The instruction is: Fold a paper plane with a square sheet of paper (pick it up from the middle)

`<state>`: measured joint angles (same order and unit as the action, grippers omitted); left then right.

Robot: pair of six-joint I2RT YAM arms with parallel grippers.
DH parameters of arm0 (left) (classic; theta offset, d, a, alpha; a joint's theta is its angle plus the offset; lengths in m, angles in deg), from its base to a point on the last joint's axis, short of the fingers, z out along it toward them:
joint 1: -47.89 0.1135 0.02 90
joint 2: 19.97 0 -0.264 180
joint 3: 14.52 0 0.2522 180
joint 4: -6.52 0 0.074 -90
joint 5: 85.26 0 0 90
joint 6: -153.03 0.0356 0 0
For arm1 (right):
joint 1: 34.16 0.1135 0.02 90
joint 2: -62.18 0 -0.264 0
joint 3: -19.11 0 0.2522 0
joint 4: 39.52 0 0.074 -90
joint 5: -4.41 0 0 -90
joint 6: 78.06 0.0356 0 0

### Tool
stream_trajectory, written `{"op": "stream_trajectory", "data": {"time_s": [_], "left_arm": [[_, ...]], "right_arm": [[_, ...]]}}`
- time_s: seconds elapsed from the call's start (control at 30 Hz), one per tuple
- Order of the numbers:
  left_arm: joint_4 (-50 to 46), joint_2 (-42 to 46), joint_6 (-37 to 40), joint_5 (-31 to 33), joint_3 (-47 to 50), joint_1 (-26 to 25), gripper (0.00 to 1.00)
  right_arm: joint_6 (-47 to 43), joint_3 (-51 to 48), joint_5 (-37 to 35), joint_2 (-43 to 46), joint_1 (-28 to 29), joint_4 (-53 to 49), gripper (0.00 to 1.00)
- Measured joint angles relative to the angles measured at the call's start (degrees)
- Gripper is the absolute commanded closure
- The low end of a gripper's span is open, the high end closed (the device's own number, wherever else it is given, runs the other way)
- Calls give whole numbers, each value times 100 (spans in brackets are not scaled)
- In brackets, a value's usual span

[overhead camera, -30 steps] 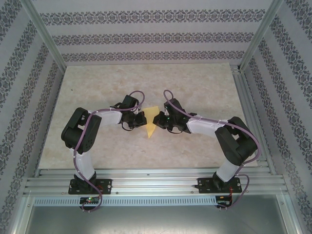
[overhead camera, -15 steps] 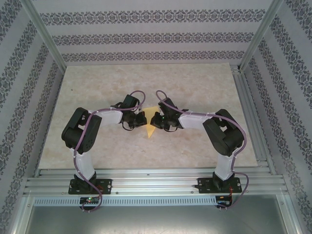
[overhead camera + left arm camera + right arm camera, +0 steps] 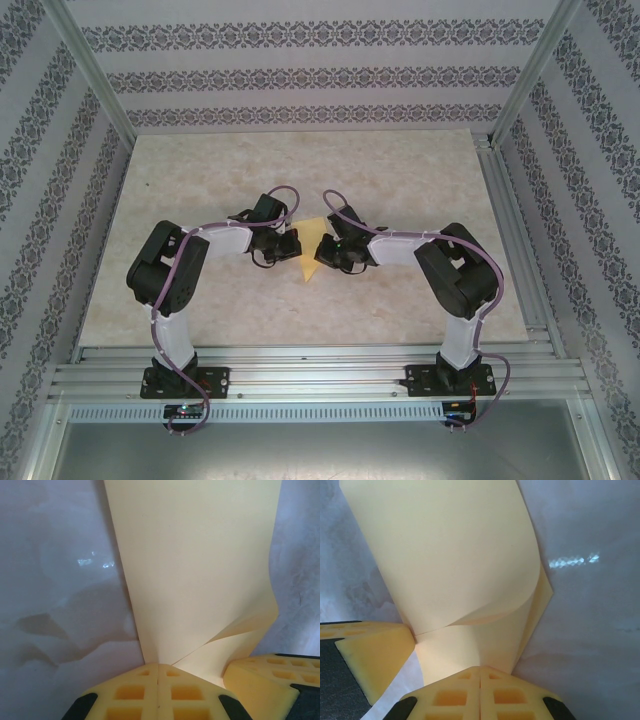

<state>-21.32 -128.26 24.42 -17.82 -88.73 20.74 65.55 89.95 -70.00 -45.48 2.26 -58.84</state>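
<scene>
The yellow square sheet of paper [image 3: 313, 232], folded to a narrow pointed shape, hangs over the middle of the table between both grippers. My left gripper [image 3: 293, 246] is shut on its left edge and my right gripper [image 3: 322, 250] is shut on its right edge. In the left wrist view the closed pads [image 3: 145, 690] of the left gripper [image 3: 158, 666] pinch the paper [image 3: 200, 565], which bows up beside the right gripper's finger [image 3: 262, 680]. In the right wrist view the right gripper [image 3: 480, 669] clamps the curled paper [image 3: 445, 555], with the left gripper's finger [image 3: 375, 655] at the left.
The pale marbled tabletop [image 3: 400, 170] lies under the paper. Patterned walls [image 3: 300, 80] and aluminium posts [image 3: 90, 70] close it in on three sides, and a metal rail [image 3: 320, 375] runs along the near edge by the arm bases.
The right arm has lowered its gripper beside the left gripper. The paper between them has bowed and curled. The left arm has stayed put.
</scene>
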Motion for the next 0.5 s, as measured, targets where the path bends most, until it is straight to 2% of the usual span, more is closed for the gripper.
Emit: {"op": "stream_trajectory", "data": {"time_s": [0.5], "left_arm": [[-42,-4,79,2,-26,-2,100]], "right_arm": [[-81,-76,52,267,-284,293,93]]}}
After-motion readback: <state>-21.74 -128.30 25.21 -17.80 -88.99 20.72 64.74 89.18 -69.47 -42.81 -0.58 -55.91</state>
